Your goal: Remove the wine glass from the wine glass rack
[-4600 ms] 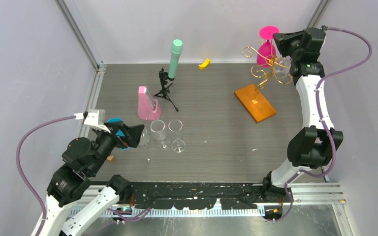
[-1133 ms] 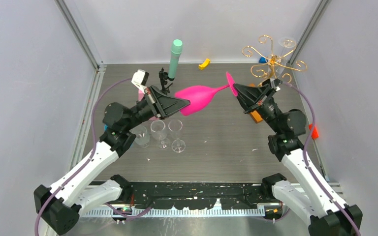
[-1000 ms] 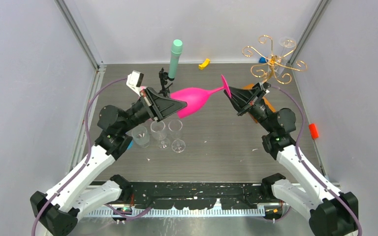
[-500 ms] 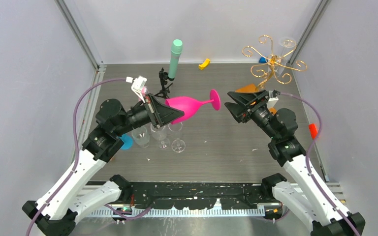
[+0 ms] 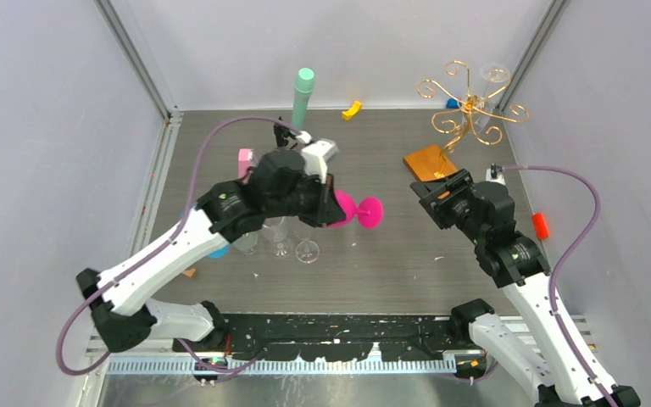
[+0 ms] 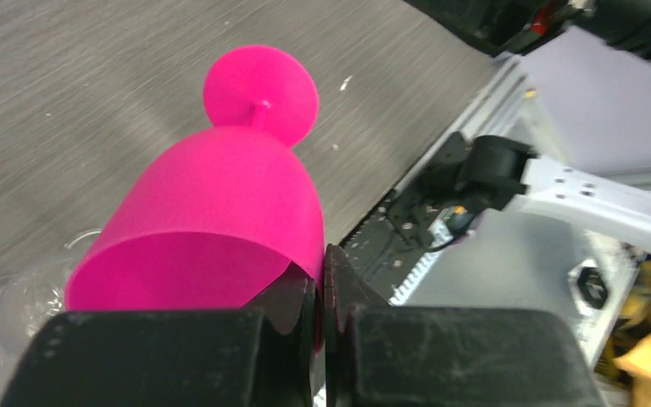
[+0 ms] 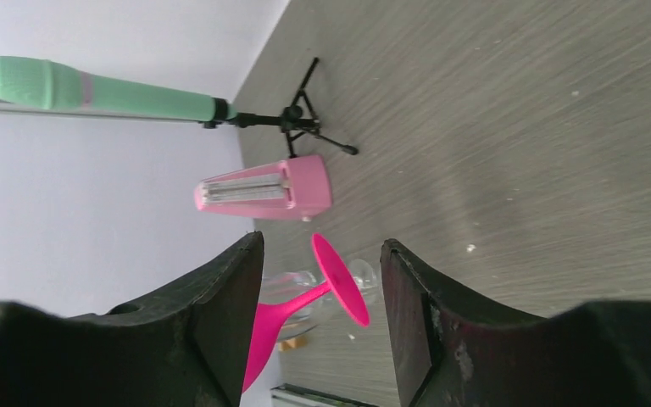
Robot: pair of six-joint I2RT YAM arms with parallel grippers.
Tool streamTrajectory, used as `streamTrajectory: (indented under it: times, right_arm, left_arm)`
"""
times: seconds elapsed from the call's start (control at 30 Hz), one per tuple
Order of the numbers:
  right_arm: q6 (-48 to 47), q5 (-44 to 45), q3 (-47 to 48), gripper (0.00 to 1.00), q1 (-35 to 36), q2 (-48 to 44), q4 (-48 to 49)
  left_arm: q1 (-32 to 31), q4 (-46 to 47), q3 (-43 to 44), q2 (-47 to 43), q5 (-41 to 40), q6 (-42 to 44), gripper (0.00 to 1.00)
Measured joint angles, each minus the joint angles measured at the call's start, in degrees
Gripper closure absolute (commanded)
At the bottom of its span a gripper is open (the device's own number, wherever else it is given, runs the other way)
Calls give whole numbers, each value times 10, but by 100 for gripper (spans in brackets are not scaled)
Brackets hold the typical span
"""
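Left gripper (image 6: 323,280) is clamped on the bowl rim of the hot-pink stemmed wine glass (image 6: 220,203), well apart from the gold wire wine glass rack (image 5: 468,106). The glass slants downward, I think, with its foot pointing toward my right gripper (image 7: 322,254), whose jaws stand apart and empty.

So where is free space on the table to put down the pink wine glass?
Bare table lies in front, between the clear glasses and the right arm. Another patch: between the mint microphone and the rack's wooden base. Around the clear glasses it is crowded.
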Motion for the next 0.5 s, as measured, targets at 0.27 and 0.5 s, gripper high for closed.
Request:
streamTrajectory:
  times: [0.27,0.5]
  right_arm:
    - [-36,35,0,42,0,-1,-53]
    - [-53,49,0,42,0,-1,-75]
  left_arm:
    - [-118,-171,185,213,-183,70,100]
    - [-137,-271,233,335,-225,108,100]
